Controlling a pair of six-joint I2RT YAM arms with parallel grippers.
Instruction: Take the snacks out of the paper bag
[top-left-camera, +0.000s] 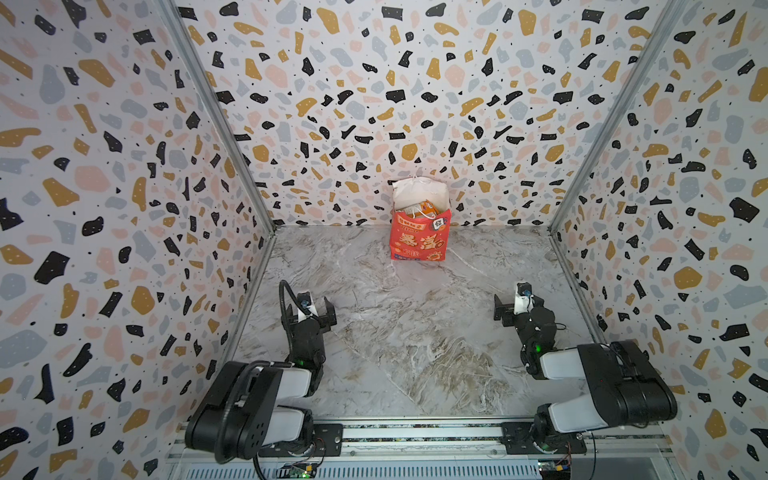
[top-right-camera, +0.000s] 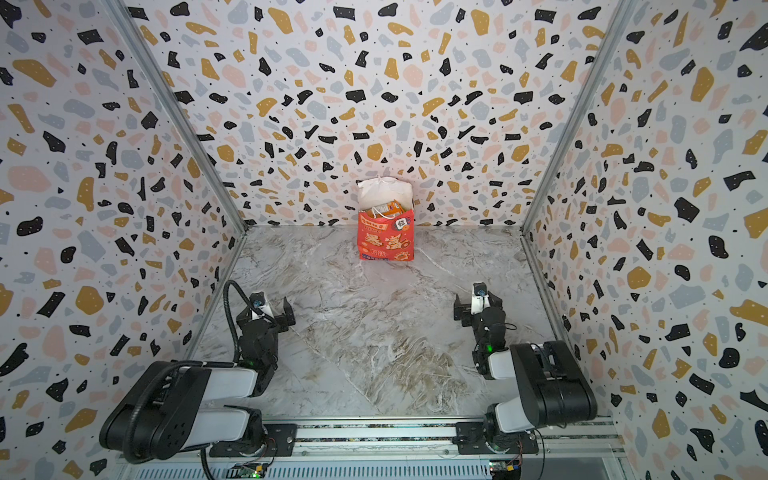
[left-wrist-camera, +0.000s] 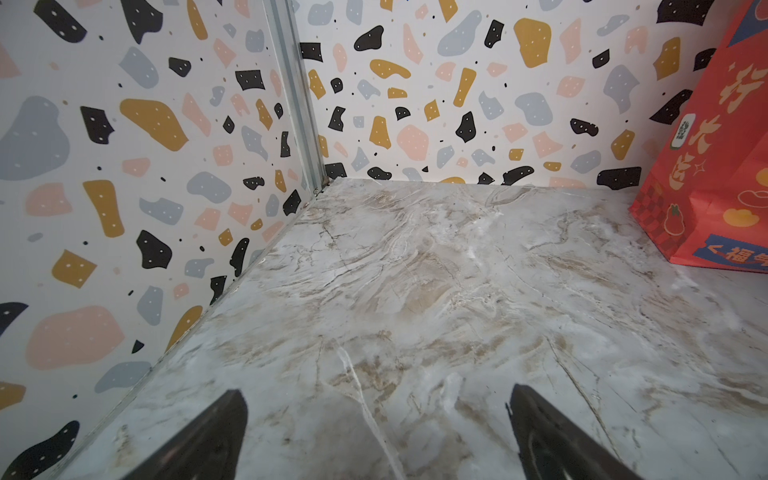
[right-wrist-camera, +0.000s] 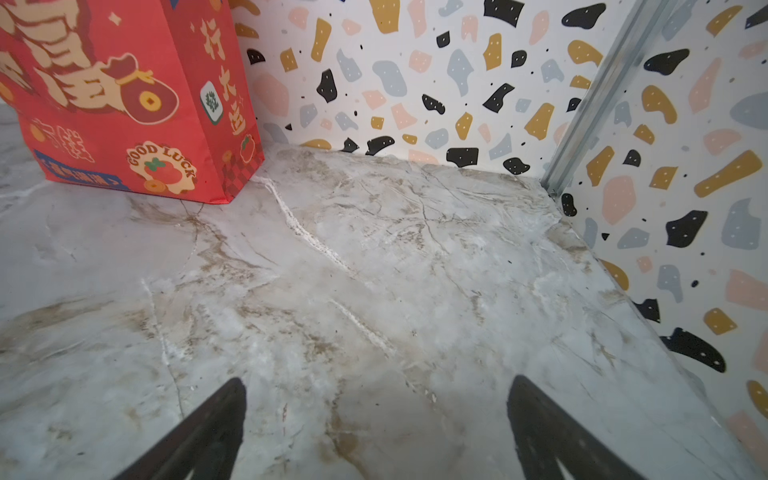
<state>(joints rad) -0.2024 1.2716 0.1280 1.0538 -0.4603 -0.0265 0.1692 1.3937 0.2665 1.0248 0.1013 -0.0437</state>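
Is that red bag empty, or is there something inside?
Not empty: the paper bag stands open-topped, and an orange packet shows inside in both top views. How many more, cannot tell.

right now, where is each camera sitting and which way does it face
Top views: high over the near edge, looking down at table and paper bag by the back wall; both arms, left gripper, right gripper show.
Left wrist: low behind the open left gripper, facing the far left corner; fingertips show.
Right wrist: low behind the open right gripper, facing the far right corner; fingertips show.
Shared: every view catches the bag.
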